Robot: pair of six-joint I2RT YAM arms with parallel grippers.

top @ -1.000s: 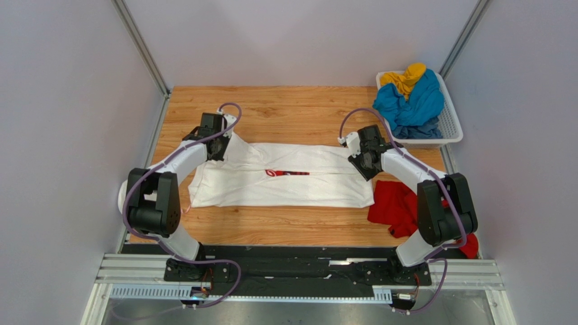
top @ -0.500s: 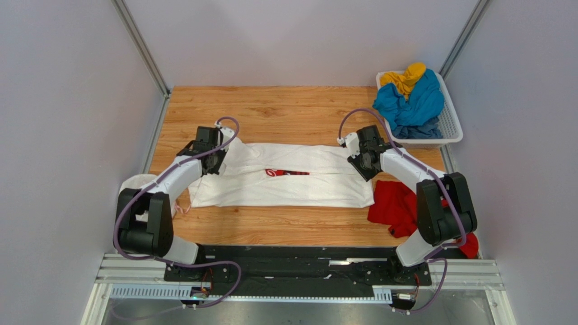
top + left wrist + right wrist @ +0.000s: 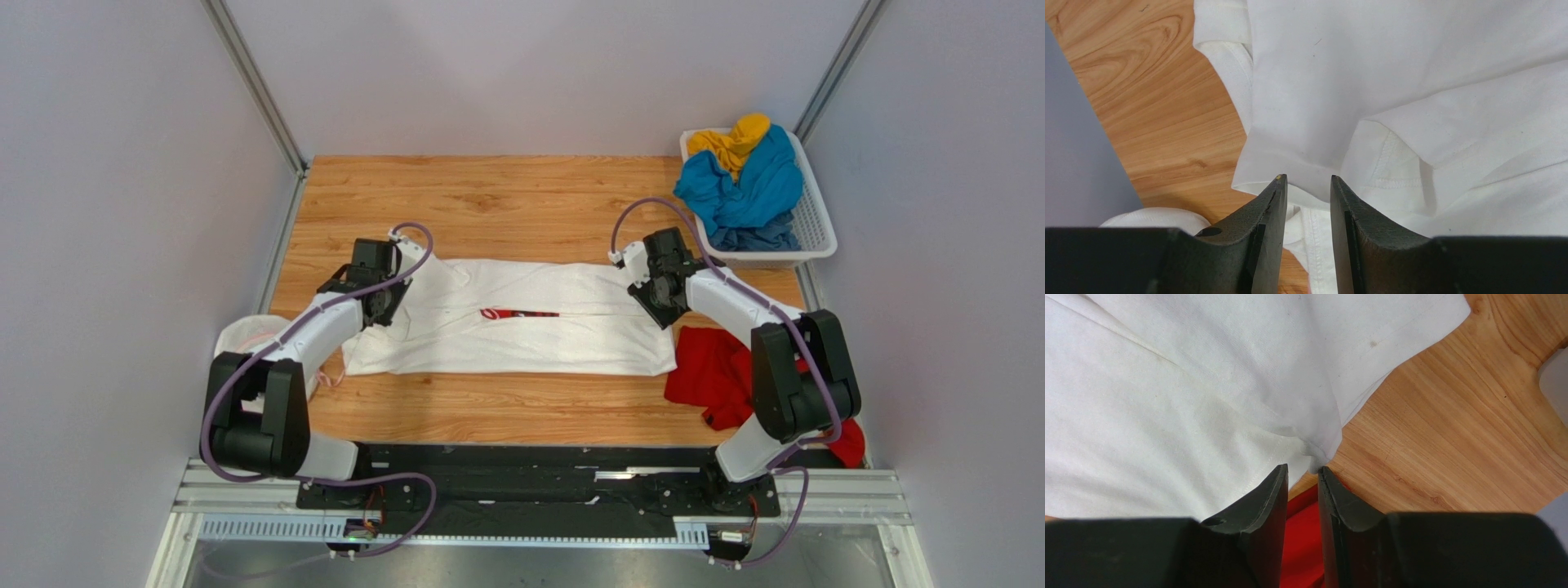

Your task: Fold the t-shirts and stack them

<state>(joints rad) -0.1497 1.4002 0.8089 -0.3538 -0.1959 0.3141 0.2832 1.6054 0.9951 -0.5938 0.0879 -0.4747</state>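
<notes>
The white t-shirt [image 3: 540, 333] lies folded into a long band across the table, with a strip of its red print [image 3: 521, 312] showing. My left gripper [image 3: 383, 304] hovers over its left end. In the left wrist view the gripper [image 3: 1308, 179] is open, with a sleeve hem [image 3: 1290, 174] below the tips and nothing held. My right gripper [image 3: 664, 306] is over the shirt's right end. In the right wrist view the gripper [image 3: 1303, 468] is narrowly open beside the white corner [image 3: 1321, 454], with the red t-shirt [image 3: 1303, 539] showing through the gap.
The red t-shirt [image 3: 718, 368] lies crumpled at the right by the right arm. A white lattice basket [image 3: 816, 233] at the back right holds the blue [image 3: 742, 184] and yellow [image 3: 730, 137] shirts. A white bundle [image 3: 245, 337] sits at the table's left edge.
My left gripper has moved nearer and slightly left from the shirt's upper left corner, and its arm has swung left. The right arm has barely moved.
</notes>
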